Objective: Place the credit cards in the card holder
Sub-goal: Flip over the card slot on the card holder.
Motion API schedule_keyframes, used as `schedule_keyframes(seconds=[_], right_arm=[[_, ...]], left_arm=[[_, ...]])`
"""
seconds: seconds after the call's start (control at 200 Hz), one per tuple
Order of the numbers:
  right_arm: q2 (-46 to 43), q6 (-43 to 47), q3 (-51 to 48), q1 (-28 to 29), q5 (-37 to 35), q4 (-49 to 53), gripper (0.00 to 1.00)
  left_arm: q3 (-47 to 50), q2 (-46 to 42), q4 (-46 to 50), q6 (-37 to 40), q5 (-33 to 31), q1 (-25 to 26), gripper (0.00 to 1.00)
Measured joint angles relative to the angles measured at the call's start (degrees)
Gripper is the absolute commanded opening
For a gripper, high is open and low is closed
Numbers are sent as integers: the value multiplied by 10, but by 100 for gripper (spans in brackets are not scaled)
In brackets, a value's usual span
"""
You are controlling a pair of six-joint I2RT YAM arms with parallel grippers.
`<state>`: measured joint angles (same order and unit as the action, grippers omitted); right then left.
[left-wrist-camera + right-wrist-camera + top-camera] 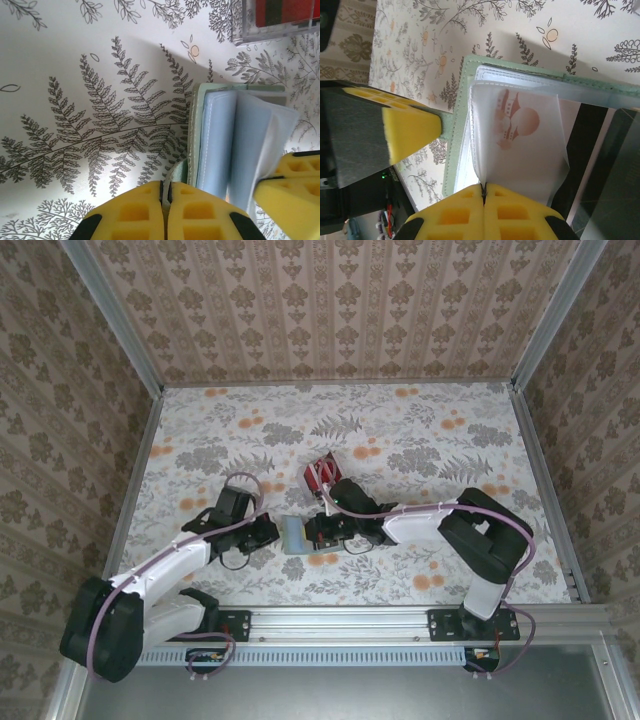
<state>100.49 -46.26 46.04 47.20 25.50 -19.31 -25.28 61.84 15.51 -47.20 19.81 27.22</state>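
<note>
The card holder (293, 534) lies open in the middle of the table, sage-green outside with pale blue inner pockets (220, 145). My left gripper (166, 186) is shut on the edge of its green cover and comes at it from the left (272, 533). My right gripper (484, 187) is shut on a translucent inner sleeve (520, 135) and holds that sleeve lifted off the cover (454, 130); it reaches in from the right (312, 533). The red credit cards (322, 476) stand just behind the holder, apart from both grippers, in what looks like a clear case (285, 12).
The table (450, 440) has a floral cloth and is walled in by patterned panels with metal rails on three sides. Both arms' links (420, 520) reach in towards the middle. My left finger (410, 132) shows beside the cover, and my right finger (295, 180) beside the sleeves.
</note>
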Motion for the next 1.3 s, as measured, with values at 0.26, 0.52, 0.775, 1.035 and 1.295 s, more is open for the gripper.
schedule_keyframes(seconds=[0.26, 0.52, 0.775, 1.035, 1.295], right_arm=[[-18, -11, -27, -20, 13, -33, 0], [-33, -13, -56, -43, 14, -28, 0], [-33, 4, -62, -49, 5, -1, 1], [-28, 31, -62, -51, -14, 23, 11], [-29, 43, -61, -52, -16, 35, 22]], left_arm=[[19, 4, -10, 14, -12, -26, 0], [22, 28, -10, 29, -33, -38, 0], [22, 42, -15, 35, -33, -38, 0], [21, 42, -16, 35, -32, -38, 0], [-3, 16, 7, 35, -21, -38, 0]])
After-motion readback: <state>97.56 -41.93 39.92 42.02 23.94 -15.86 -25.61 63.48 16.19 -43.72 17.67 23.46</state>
